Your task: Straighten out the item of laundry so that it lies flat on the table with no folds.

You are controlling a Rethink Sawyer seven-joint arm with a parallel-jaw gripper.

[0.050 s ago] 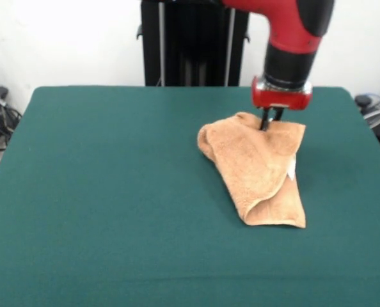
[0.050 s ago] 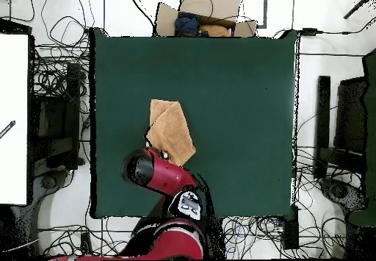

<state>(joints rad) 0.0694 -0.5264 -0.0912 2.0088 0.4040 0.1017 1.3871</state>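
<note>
A: Where is free room on the table [image 1: 100, 192]?

B: Its whole left part in the front view is bare, also the near strip.

A: What stands in the way?

B: Only the folded towel [image 1: 260, 173], and the arm [image 1: 292, 45] hanging over the towel's far edge.

Stuff around the edges

Open cardboard box [image 2: 208, 12] with something dark blue inside. Tangled black cables [image 2: 57, 81] on the floor. White board [image 2: 13, 118] at one side.
</note>
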